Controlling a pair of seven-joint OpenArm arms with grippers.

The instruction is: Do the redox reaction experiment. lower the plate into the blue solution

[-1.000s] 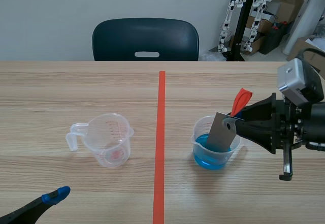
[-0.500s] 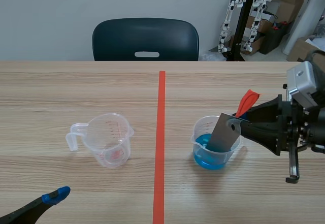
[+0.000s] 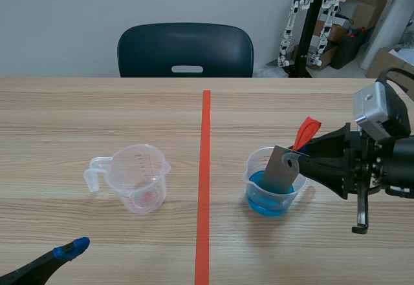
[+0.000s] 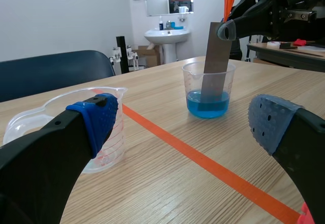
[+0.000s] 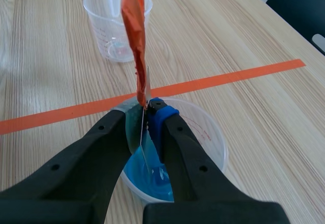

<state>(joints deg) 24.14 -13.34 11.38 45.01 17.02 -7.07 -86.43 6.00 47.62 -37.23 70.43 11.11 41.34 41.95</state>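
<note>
Right end effector comes in level from the counter's right edge, fingers clamped flat on the upper end of the grey plate. Nothing else is in the grip. An orange strip sticks up from the plate top, above the fingers.

Key relation: the plate hangs from the fingertips straight over and into the beaker. Its long axis is near upright, with the top tipped toward the right arm. In the left wrist view the lower end sits inside the beaker and reaches the blue solution. The upper part and the fingers are above the rim. The beaker stands on the right half of the counter, closer to the near edge than the far one.

Judgement: the plate is already partly dipped. What's left is to hold it in the solution. The fingertips are close to the rim on the arm's side and could bump it.

Left end effector is low at the near left corner, fingers wide apart, holding nothing and well apart from the beaker. The right arm is clearly the nearer one. An empty measuring cup sits on the left half.
</note>
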